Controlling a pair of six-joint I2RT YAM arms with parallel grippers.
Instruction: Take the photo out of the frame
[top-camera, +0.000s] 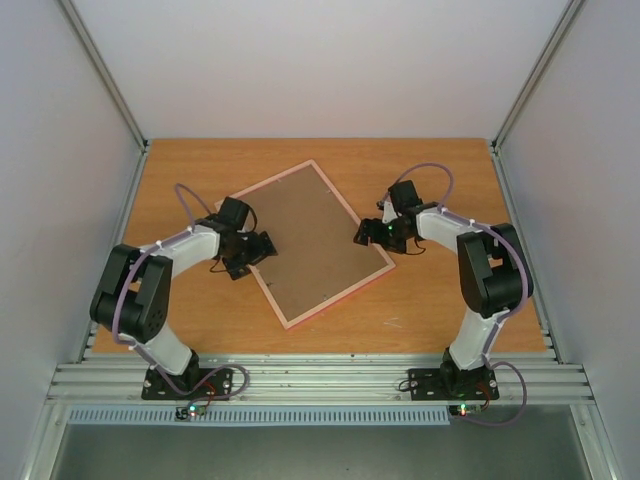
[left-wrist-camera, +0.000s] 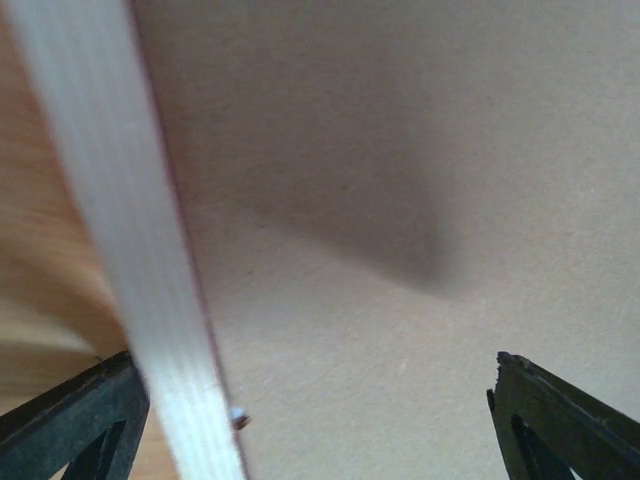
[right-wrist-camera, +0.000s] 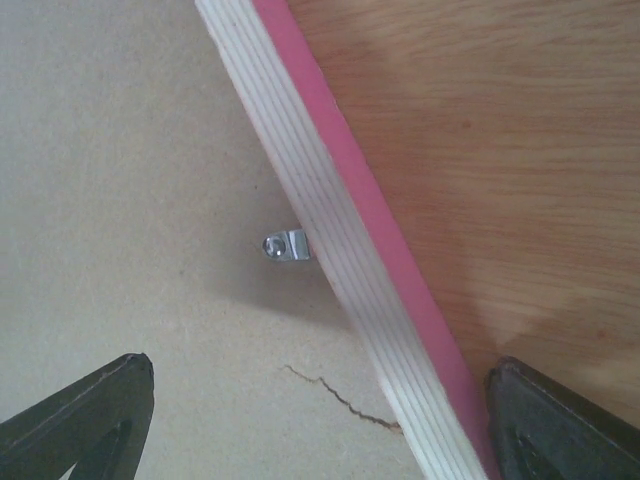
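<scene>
Both arms are reaching in from the near edge, left tool (top-camera: 258, 250) and right tool (top-camera: 365, 233) hanging released at opposite sides of the frame (top-camera: 310, 240), which is lying back-up on the surface (top-camera: 420, 300); the photo is hiding underneath, unseen. Left wrist is showing board, pale rim, some wooden table top and a small bit of metal at the rim. Right wrist is more clearly revealing a metal clip (right-wrist-camera: 285, 245), which I reckon needs turning aside next.

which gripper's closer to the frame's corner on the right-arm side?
Right. The right gripper hangs over the frame at its edge, just beside that corner; the left gripper is across the frame, at the opposite edge.
</scene>
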